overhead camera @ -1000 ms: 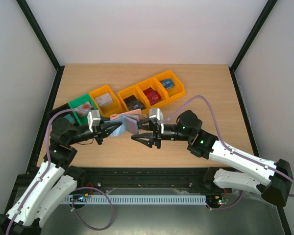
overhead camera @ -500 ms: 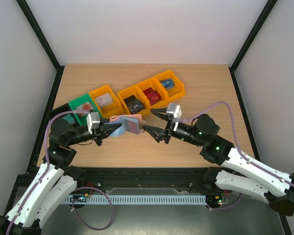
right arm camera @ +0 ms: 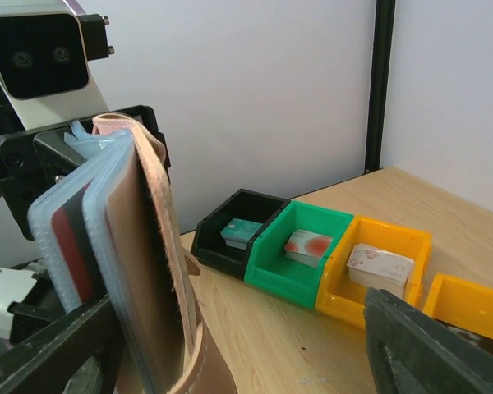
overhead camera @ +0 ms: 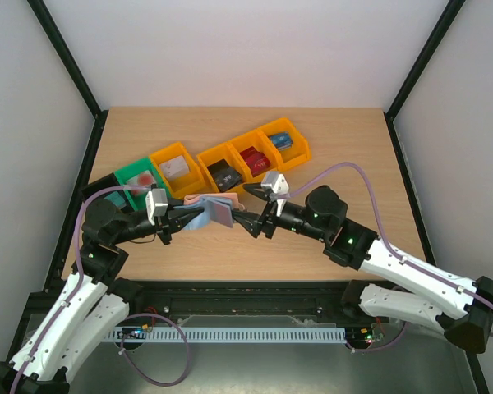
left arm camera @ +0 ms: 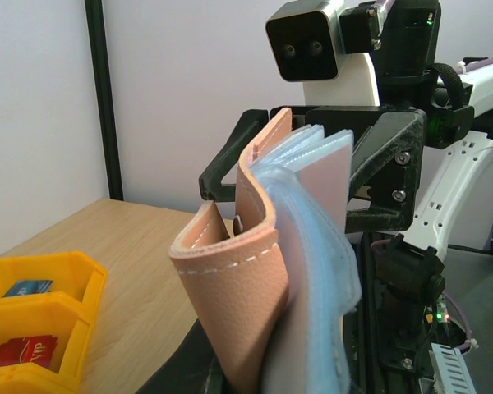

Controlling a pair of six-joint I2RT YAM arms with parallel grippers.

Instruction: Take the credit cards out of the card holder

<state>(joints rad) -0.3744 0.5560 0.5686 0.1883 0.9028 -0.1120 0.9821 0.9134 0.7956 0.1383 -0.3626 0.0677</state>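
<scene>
I'm watching the card holder [overhead camera: 213,209] hanging above the table [overhead camera: 353,164], a little toward 8 o'clock from the table's middle. It is standing on edge with its tan cover and pale blue sleeves fanned open. The left gripper [overhead camera: 189,217] is clamping it from 9 o'clock and hasn't loosened in the last second. On the right wrist view I'm seeing cards [right arm camera: 68,263] still sitting in the clear sleeves, one with a red edge, so nothing from this fan is out yet.

What's changing is the right gripper [overhead camera: 245,215]. A second ago it was narrower and close under the holder. Half a second ago it was backing off toward 3 o'clock with its jaws spreading. Now it is coming back in from 3 o'clock, jaws wide, one finger on either side of the holder's free edge and closed on nothing. I'm reading that as lining up for another pull, and it will need to single out one card rather than a whole sleeve.

The holder itself is barely shifting. At 11 to 1 o'clock from it, the orange bins [overhead camera: 255,156] and the green bin [overhead camera: 135,176] are already holding cards.
</scene>
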